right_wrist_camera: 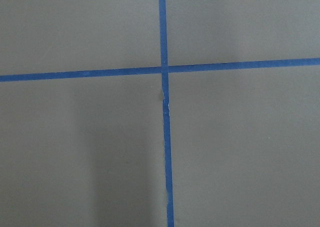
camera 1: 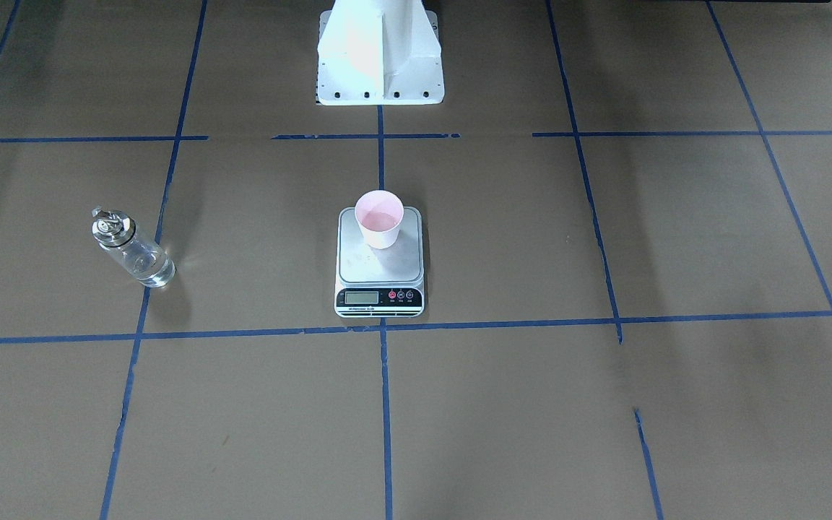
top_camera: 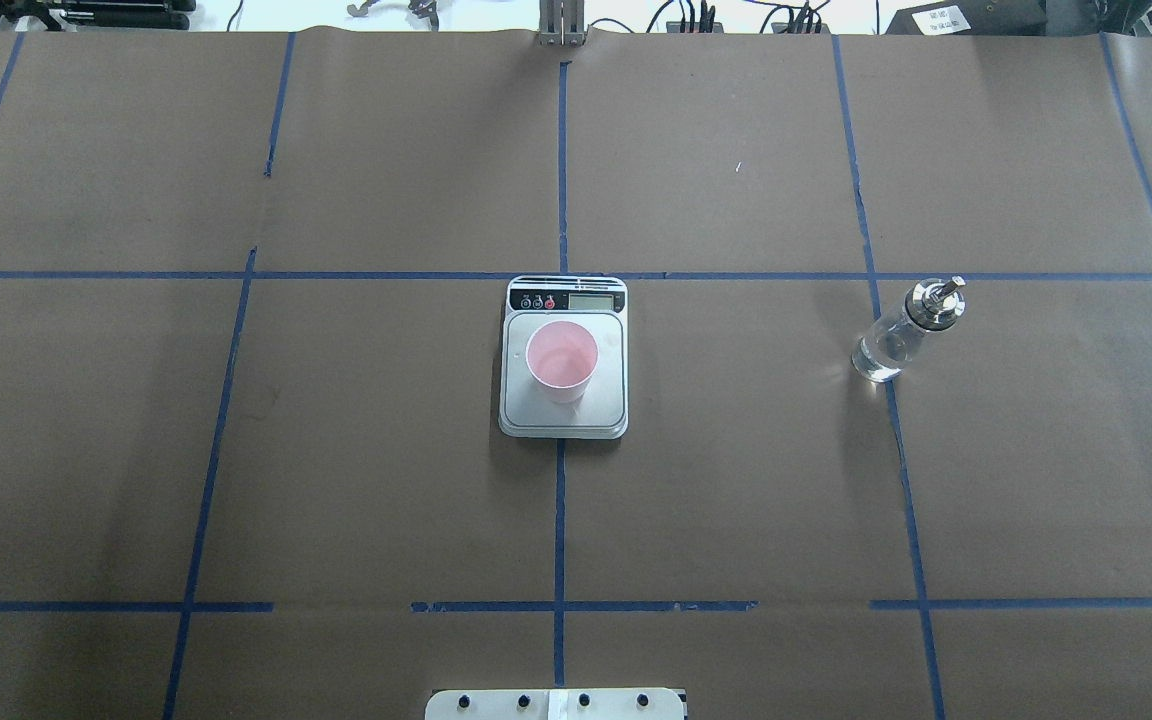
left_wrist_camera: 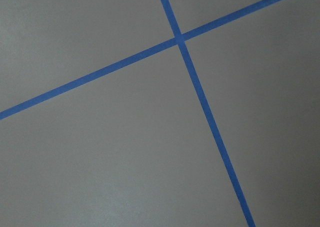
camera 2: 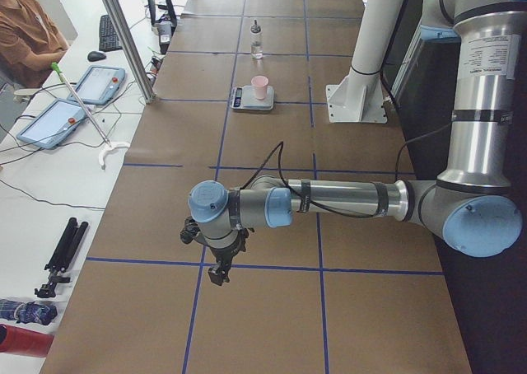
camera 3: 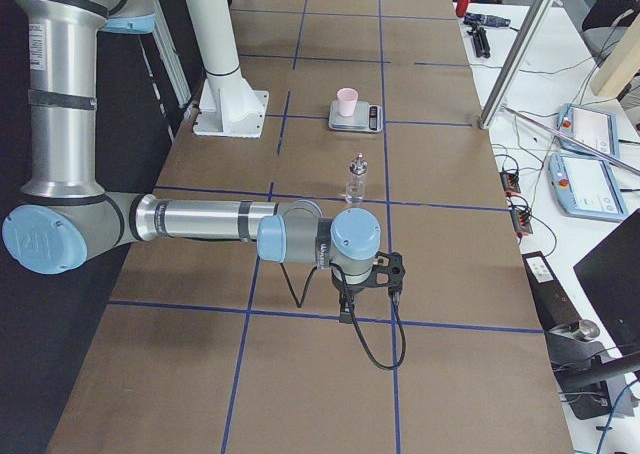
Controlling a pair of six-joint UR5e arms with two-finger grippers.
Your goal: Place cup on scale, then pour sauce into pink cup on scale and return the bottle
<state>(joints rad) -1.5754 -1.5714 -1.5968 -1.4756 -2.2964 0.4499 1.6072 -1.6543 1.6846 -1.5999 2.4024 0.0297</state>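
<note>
The pink cup (top_camera: 561,361) stands upright on the silver scale (top_camera: 563,415) at the table's middle; it also shows in the front view (camera 1: 380,219) on the scale (camera 1: 380,271). The clear glass bottle (top_camera: 904,332) with its metal spout stands upright on the table to the robot's right, clear sauce low inside it (camera 1: 143,264). My left gripper (camera 2: 219,268) hangs over the table's far left end, well away from the scale. My right gripper (camera 3: 346,312) hangs over the right end, short of the bottle (camera 3: 355,181). Each shows only in a side view, so I cannot tell their state.
The robot's white base (camera 1: 380,58) stands behind the scale. Blue tape lines (top_camera: 560,520) grid the brown table. An operator (camera 2: 25,32) sits beyond the far table edge, with tablets (camera 2: 99,84) on a white bench. Both wrist views show only bare table and tape.
</note>
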